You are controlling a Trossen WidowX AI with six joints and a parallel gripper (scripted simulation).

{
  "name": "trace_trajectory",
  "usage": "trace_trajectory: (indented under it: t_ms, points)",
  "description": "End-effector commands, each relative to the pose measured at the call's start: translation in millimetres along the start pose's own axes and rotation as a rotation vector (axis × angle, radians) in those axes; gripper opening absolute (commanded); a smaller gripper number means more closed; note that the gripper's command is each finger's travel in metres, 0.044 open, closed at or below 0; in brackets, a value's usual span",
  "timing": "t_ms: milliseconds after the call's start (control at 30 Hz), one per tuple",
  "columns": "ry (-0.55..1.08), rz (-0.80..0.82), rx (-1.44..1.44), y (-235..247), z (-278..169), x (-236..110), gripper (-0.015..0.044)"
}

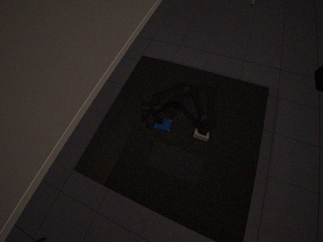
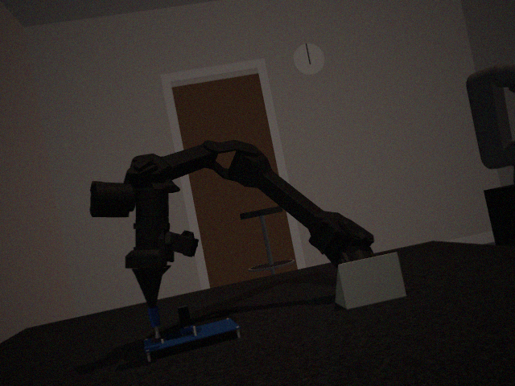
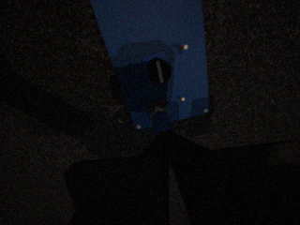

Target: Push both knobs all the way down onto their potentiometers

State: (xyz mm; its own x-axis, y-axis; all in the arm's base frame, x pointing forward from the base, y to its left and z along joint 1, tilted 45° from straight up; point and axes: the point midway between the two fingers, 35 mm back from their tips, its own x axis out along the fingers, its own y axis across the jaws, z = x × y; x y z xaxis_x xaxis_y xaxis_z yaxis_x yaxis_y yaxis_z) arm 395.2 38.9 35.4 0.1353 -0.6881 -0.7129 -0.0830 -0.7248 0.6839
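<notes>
The blue circuit board [image 1: 165, 126] [image 2: 218, 328] [image 3: 150, 19] stands on short legs. A slim blue knob [image 2: 154, 316] [image 3: 162, 123] stands upright at the board's end, with a length of bare pale shaft [image 2: 157, 332] showing below it. My gripper [image 2: 152, 305] [image 3: 165, 136] is shut, points straight down, and its tips are at the top of the blue knob, seemingly touching it. A wider black knob [image 2: 183, 315] [image 3: 159, 71] with a pale line on top stands beside it, above a blue potentiometer body; whether a gap remains under it is too dark to tell.
Pale pins [image 2: 194, 330] [image 3: 186, 47] stand up from the board near the black knob. The arm's base is behind a pale wedge-shaped block [image 1: 201, 134] [image 2: 371, 281], to the right of the board in the exterior view. The arm arches above the table.
</notes>
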Motion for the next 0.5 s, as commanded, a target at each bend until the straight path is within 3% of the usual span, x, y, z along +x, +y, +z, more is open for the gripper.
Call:
trace_trajectory:
  t_ms: [0,467]
  points:
    - [-0.029,0.011,0.012,3.8,1.1,18.7,0.0]
    - [-0.029,0.011,0.012,4.0,2.0,24.1,0.0]
